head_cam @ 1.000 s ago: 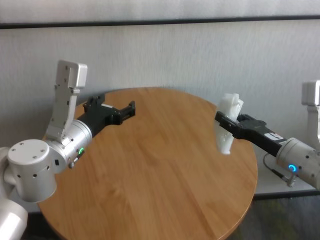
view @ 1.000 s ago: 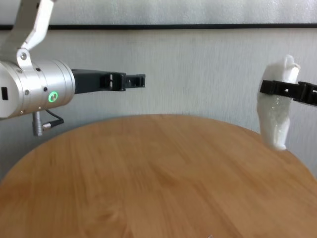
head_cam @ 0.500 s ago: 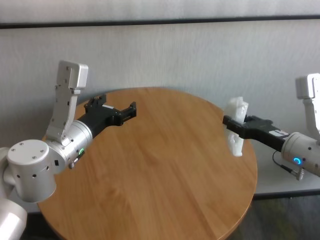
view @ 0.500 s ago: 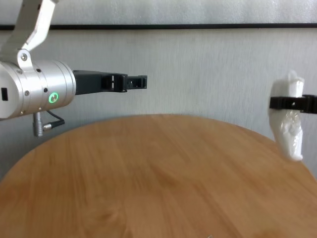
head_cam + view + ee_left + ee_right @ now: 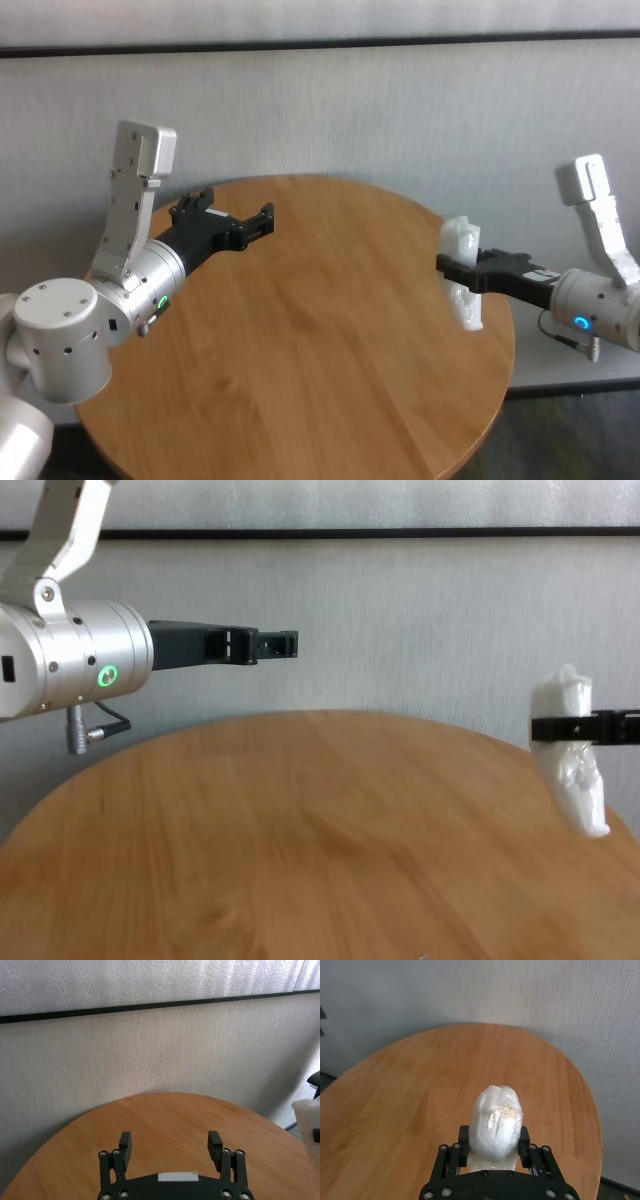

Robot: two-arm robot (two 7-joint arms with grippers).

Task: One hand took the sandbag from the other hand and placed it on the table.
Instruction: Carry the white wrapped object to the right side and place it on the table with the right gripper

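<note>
**Sandbag gripped above the desk's right edge**

While the left gripper hangs over the far left part of the desk with its jaws spread and nothing between them, the head view shows the right gripper clenched across the sandbag, which stands upright in the jaws over the desk's right rim.

From the left wrist, the left gripper has its jaws wide apart above bare wood, and a corner of the sandbag shows far off to one side.

From the right wrist, the right gripper pinches the sandbag at its middle, the pouch bulging out beyond the jaws, the desk below it.

From the chest, the sandbag hangs in the right gripper, its lower end close above the desk; whether it touches cannot be told. The left gripper hovers well above the wood.
</note>
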